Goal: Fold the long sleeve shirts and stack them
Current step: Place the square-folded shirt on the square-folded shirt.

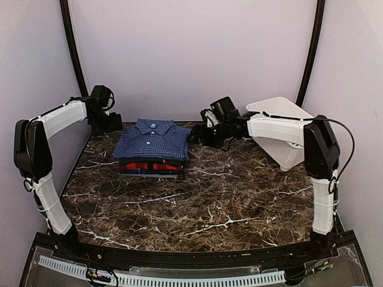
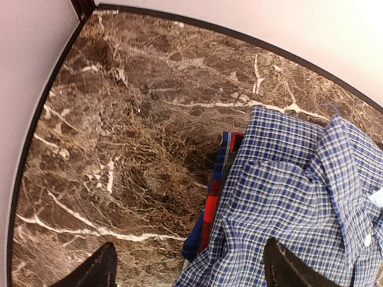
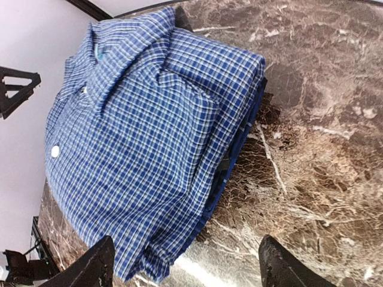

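Flanking blue shirt | L pincer, R pincer spread | red shirt beneath

White basket tilted at far right edge of dark marble table.

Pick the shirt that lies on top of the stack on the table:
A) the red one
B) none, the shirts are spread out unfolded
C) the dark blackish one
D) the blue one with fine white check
D: the blue checked shirt sits folded, collar up, on top of the pile, and the red shirt shows only as an edge beneath it.
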Available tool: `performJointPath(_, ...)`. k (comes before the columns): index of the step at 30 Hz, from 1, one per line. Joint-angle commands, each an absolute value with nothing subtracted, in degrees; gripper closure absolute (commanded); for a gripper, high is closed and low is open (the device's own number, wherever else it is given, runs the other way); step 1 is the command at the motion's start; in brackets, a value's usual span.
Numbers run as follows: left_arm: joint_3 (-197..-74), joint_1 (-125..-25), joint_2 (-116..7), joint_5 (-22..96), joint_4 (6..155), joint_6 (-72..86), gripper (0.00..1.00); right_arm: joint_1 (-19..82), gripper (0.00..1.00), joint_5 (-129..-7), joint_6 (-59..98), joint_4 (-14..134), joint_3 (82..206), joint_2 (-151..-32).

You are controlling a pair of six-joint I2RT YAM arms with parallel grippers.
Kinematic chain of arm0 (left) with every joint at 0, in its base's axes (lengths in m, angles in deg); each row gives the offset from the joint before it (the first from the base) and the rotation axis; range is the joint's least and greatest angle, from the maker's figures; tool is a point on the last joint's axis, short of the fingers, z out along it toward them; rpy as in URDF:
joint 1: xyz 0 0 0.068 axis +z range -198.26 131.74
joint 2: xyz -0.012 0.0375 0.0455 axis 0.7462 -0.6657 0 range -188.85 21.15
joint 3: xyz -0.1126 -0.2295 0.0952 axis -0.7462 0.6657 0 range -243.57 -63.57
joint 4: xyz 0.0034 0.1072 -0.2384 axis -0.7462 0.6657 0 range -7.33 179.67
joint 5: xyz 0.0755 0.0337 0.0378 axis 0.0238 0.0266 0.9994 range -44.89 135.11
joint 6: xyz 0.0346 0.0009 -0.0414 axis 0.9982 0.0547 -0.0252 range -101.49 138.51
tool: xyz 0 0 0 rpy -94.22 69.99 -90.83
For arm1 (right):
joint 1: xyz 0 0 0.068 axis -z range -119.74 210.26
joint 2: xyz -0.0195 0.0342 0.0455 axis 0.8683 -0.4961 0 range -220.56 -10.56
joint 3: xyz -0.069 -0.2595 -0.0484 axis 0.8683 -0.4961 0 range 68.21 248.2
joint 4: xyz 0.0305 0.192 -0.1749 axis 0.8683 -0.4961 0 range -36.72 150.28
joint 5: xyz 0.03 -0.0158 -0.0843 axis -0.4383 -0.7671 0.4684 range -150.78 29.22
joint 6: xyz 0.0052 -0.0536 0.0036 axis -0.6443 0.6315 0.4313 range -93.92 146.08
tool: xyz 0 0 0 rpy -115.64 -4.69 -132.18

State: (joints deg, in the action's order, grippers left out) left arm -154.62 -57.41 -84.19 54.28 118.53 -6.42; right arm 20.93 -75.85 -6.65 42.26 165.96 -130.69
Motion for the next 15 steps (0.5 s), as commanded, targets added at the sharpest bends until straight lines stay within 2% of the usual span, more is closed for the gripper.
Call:
performJointPath(1, -154.5, -59.9, -77.0, 53.8, 118.9, -5.7, 0.1, 20.6, 0.18, -71.1, -4.7, 44.4, 162.5, -123.5)
performJointPath(3, -154.0, -62.5, -75.4, 53.4, 118.1, -6.2, 0.05, 20.7, 0.15, -69.3, -4.4, 45.0, 160.5, -120.7)
performJointPath(8, -154.0, -70.6, -74.1, 51.9, 115.5, -8.1, 0.01, 20.8, 0.02, -64.4, -3.8, 46.8, 155.2, -113.0)
performJointPath(15, -155.3, -81.9, -78.6, 50.4, 109.3, -9.8, 0.01, 20.9, 0.01, -57.2, -3.8, 51.3, 147.0, -101.6)
